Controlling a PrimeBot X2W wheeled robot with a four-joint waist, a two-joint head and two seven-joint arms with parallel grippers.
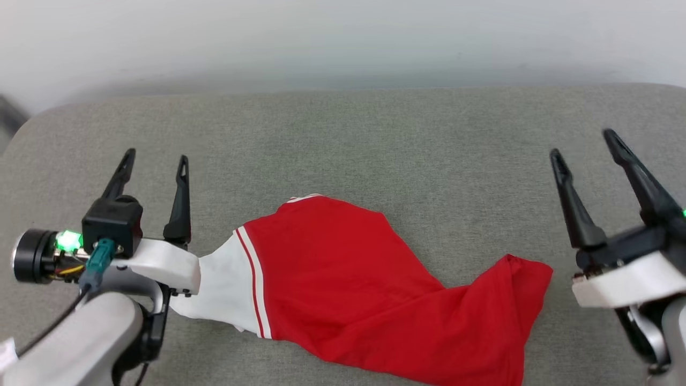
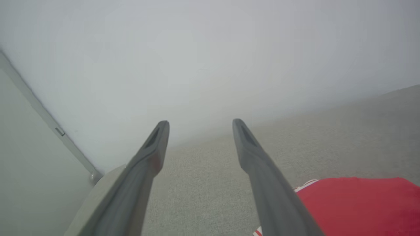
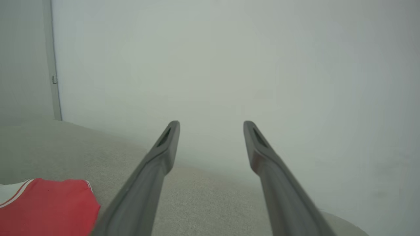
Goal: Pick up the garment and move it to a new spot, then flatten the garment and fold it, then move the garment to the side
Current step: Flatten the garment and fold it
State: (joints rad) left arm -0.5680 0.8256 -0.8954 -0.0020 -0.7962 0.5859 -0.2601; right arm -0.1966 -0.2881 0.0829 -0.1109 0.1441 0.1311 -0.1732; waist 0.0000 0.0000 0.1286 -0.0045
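The garment [image 1: 348, 284], a red T-shirt with a white sleeve and thin red-and-white stripes, lies crumpled on the grey fabric surface [image 1: 375, 139] near its front edge. Its white sleeve reaches under my left wrist. My left gripper [image 1: 155, 161] stands open above the surface, to the left of and a little beyond the shirt, with nothing between its fingers. At the far right my right gripper [image 1: 584, 145] is open and empty, apart from the shirt's red hem. The left wrist view has the garment [image 2: 354, 206] at lower right beside my left gripper [image 2: 200, 122]. The garment [image 3: 46, 206] sits lower left of my right gripper [image 3: 211, 123] in the right wrist view.
A pale wall [image 1: 343, 37] rises just behind the surface's far edge. The surface's rounded far left corner [image 1: 32, 123] lies beyond my left gripper. A vertical wall trim [image 3: 52, 59] stands at the far left in the right wrist view.
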